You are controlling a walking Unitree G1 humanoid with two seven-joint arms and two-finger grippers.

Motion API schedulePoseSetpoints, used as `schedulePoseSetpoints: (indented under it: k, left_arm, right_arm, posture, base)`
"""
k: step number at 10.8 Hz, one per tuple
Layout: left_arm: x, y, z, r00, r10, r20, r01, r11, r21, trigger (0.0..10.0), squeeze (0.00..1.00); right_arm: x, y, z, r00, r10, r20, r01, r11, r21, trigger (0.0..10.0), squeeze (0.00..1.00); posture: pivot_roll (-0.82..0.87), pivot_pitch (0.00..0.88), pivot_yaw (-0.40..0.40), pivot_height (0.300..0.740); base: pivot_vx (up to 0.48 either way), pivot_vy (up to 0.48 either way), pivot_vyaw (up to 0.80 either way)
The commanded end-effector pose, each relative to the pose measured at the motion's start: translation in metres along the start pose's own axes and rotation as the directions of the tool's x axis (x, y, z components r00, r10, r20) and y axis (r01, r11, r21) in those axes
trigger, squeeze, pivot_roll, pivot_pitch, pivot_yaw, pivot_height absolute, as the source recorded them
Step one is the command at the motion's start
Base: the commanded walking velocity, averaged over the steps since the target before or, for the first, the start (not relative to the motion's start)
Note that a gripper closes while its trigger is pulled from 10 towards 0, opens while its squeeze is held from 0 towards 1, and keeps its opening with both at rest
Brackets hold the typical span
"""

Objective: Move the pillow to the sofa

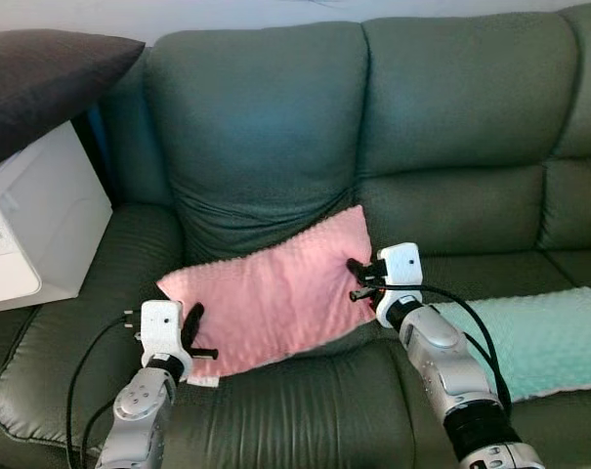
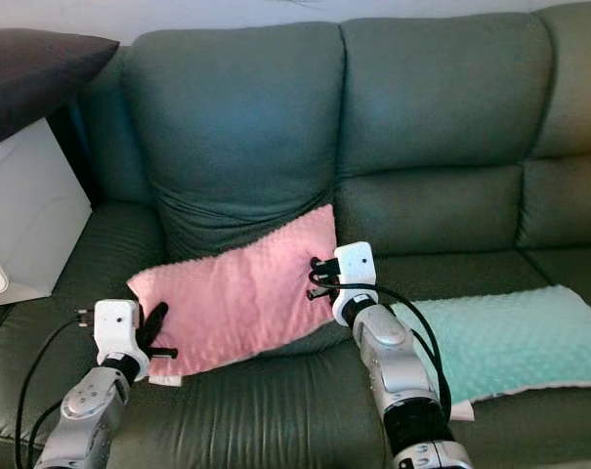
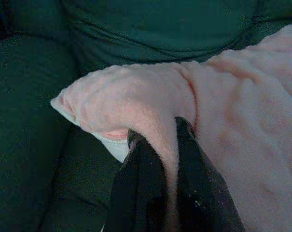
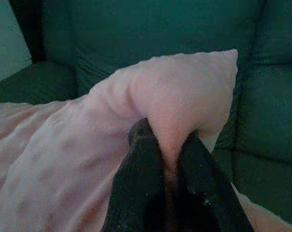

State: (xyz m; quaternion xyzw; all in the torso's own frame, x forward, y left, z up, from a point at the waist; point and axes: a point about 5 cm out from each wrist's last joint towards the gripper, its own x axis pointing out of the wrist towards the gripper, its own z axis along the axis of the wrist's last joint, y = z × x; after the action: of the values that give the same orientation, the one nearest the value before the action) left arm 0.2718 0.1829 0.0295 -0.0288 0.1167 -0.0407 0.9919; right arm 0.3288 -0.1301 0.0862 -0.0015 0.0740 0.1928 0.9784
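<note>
A dark green leather sofa (image 1: pixel 451 107) with plump, creased back cushions spans the frame from left to right, its seat cushions running across the lower half. At the upper left, a dark grey cushion (image 1: pixel 41 78) rests on top of a white boxy cabinet (image 1: pixel 36 225) that stands against the sofa's arm. A mint-green dimpled plush pillow (image 1: pixel 544 337) lies flat on the seat at the lower right.

The pink pillow (image 1: pixel 275 298), rectangular and covered in the same soft dimpled fleece, is held up at the centre of the frame above the sofa seat, tilted so that its upper right corner is higher, in front of the back cushion. A white underside shows at its lower left corner.

Both silver arms rise from the bottom edge, black cables looping beside them. The left gripper (image 1: pixel 199 337), at lower left of centre, pinches the pillow's lower left edge; the left wrist view shows its two black fingers (image 3: pixel 141 188) closed tightly on a fold of pink fleece. The right gripper (image 1: pixel 358 280), just right of centre, clamps the pillow's right edge, and the right wrist view shows its fingers (image 4: pixel 146 179) squeezed together on a bunched ridge of the fabric near the corner.
</note>
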Motion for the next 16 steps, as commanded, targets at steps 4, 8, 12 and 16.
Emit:
schedulePoseSetpoints:
  k: [4,8,12,16]
  left_arm:
    - [0.002,-0.002,-0.001,0.999,-0.012,-0.030,0.013,0.999,0.030,10.0,0.00]
    - [0.001,-0.008,0.002,0.999,-0.052,0.001,0.052,0.998,0.044,10.0,0.00]
    - [0.000,-0.015,-0.001,0.996,-0.086,0.004,0.085,0.995,0.047,10.0,0.00]
    - [0.009,-0.015,-0.008,0.998,-0.054,-0.038,0.058,0.994,0.092,10.0,0.00]
  right_arm:
    - [0.003,0.003,0.006,1.000,0.009,0.021,-0.009,1.000,0.001,10.0,0.00]
    - [0.003,0.002,0.005,1.000,0.003,0.020,-0.003,1.000,-0.001,10.0,0.00]
    - [0.003,0.001,0.005,1.000,0.003,0.016,-0.003,1.000,-0.005,10.0,0.00]
    - [0.000,-0.008,-0.011,0.998,-0.041,-0.048,0.040,0.999,-0.016,10.0,0.00]
  posture:
    - [-0.23,0.060,0.071,0.740]
    - [-0.23,0.059,0.070,0.740]
    - [-0.23,0.056,0.068,0.740]
    - [-0.23,0.059,0.067,0.740]
  base:
    - [0.000,0.444,0.00]
    - [0.000,0.229,0.00]
    - [0.000,0.000,0.00]
    - [0.000,0.000,0.00]
